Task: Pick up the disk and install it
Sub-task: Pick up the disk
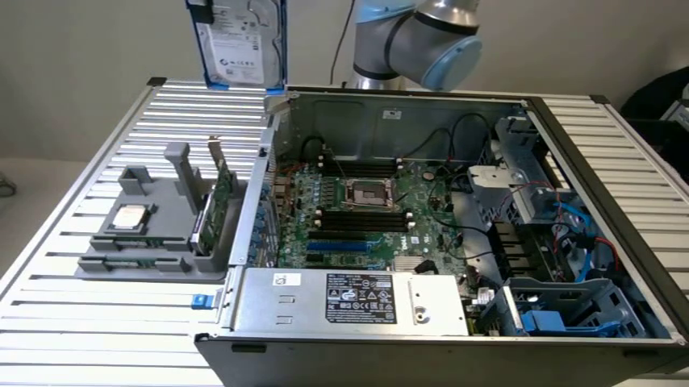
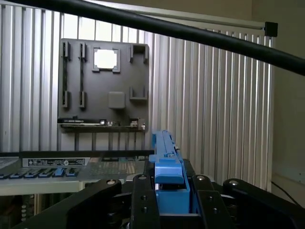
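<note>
Disk [image 1: 239, 48] hangs on edge, long axis vertical, pinched by the gripper's [image 2: 171, 200] 2 fingers above the computer case's [image 1: 409, 117] far corner at the exterior view's left.

Slatted table [image 1: 108, 330], grey fixture [image 1: 161, 246], open computer [image 1: 323, 355]

the disk [image 1: 237, 44] sits clamped in the hand [image 2: 170, 193], up above the surface [image 1: 97, 330] by the back corner of the open case [image 1: 409, 121]. on the exterior view's left of the case a tray [image 1: 119, 262] sits on the surface, chip [image 1: 131, 218] lying in it, card [image 1: 221, 197] upright on its case side.
</note>
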You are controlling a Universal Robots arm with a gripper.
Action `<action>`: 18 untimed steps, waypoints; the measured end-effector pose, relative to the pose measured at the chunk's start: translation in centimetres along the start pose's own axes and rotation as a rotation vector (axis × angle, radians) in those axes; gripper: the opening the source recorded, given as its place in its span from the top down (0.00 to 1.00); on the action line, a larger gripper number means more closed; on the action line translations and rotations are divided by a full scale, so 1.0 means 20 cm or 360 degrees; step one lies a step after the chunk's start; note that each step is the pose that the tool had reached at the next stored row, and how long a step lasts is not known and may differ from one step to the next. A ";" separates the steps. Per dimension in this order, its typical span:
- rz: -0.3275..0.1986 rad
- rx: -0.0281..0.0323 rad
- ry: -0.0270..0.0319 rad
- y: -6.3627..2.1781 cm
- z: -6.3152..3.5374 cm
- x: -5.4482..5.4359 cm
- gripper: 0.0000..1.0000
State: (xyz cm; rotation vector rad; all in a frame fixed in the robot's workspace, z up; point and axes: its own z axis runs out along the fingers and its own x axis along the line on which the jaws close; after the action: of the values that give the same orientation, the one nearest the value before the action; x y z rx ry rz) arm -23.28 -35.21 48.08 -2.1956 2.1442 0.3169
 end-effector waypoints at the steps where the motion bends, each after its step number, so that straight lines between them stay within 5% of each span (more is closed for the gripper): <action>1: 0.0000 -0.00006 -0.00025 -0.023 -0.004 0.00 0.67; 13: -0.0008 -0.00035 -0.00113 -0.287 -0.037 0.00 0.67; 18: -0.0009 -0.00037 -0.00111 -0.333 -0.047 0.01 0.67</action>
State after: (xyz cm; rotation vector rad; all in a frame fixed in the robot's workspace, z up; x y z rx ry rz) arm -16.56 -35.42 48.26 -2.1981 2.1348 0.3264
